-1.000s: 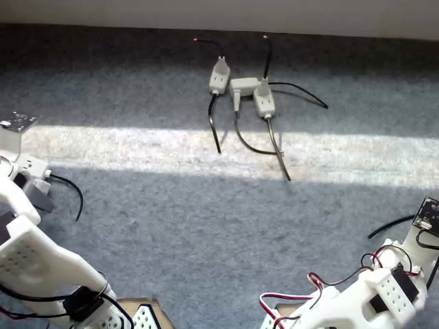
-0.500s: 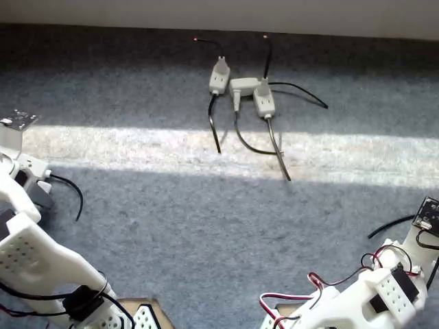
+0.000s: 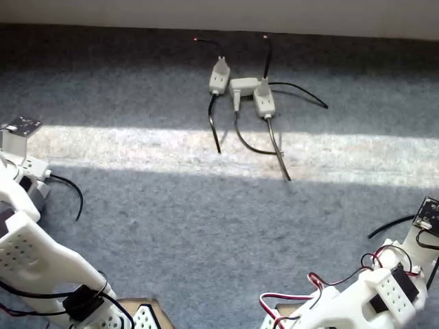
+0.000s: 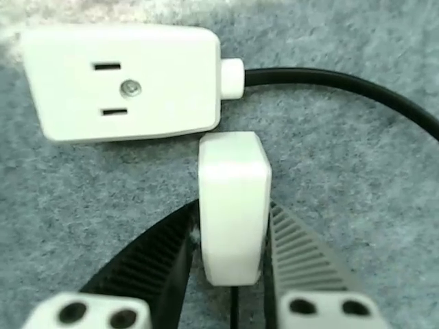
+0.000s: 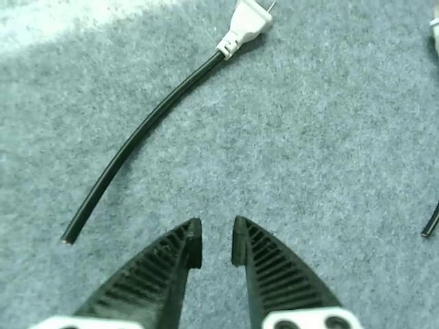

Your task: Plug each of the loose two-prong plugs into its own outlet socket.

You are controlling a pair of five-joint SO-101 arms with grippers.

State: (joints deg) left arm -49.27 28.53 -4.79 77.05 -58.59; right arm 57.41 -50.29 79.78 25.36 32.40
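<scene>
Here, left gripper (image 4: 232,216) clamps white plug (image 4: 233,178), long axis square to outlet socket (image 4: 123,82) just ahead; right gripper (image 5: 216,234) narrowly parted, empty

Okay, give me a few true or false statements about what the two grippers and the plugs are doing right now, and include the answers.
1. The left gripper is shut on a white plug. True.
2. That plug is already seated in the socket. False: both slots are bare, and the plug sits beside the socket's edge.
3. The right gripper grips a cord. False: nothing lies between its fingers; the loose plug and its black cord lie apart from it on the carpet.
4. The socket's cord is black. True.
</scene>
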